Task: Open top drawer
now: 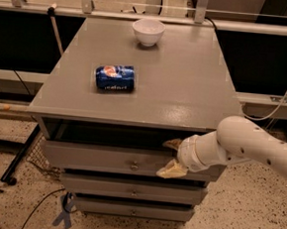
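Observation:
The top drawer (105, 158) is a wide grey front with a small round knob (134, 164) at its centre. It stands pulled out a little, with a dark gap under the cabinet top. My gripper (171, 157) is at the right part of the drawer front, on a white arm coming in from the right. Its fingers stand apart: one tan finger (171, 143) is over the front's top edge in the gap, the other lies against the face of the front. The inside of the drawer is hidden.
On the grey cabinet top (185, 90) lie a blue can (115, 78) on its side and a white bowl (148, 32) at the back. Two lower drawers (127, 189) are shut. A pale metal rail and cables run behind. A black stand is at the left on the floor.

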`<state>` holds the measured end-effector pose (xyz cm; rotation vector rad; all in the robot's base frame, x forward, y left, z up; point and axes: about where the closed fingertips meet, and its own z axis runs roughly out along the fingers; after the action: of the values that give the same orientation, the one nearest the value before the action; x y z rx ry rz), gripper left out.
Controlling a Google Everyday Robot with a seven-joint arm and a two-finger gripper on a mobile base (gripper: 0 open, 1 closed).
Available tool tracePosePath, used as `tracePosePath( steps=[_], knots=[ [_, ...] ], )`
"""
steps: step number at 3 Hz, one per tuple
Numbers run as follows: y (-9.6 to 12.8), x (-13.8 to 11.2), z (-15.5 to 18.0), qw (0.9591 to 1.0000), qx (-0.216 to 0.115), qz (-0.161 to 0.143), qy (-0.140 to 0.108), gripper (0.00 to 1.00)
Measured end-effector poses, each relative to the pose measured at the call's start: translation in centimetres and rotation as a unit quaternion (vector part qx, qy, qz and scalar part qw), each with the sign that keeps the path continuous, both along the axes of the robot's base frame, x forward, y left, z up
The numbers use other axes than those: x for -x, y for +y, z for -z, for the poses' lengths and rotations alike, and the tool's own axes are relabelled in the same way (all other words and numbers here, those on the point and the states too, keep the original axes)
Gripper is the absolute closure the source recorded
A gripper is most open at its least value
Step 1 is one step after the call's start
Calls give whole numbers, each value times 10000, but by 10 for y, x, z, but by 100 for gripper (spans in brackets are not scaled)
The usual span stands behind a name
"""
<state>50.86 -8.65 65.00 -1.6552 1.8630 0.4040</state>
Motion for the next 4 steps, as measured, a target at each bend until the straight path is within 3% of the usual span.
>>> tracePosePath(
  steps=[2, 3, 4],
  knots=[
    [-1, 13, -6, 9994, -192, -233, 167, 86],
    [-4, 25, -9, 9983, -397, -285, 303, 100],
    [-5, 41, -11, 9974, -538, -283, 381, 100]
  ],
)
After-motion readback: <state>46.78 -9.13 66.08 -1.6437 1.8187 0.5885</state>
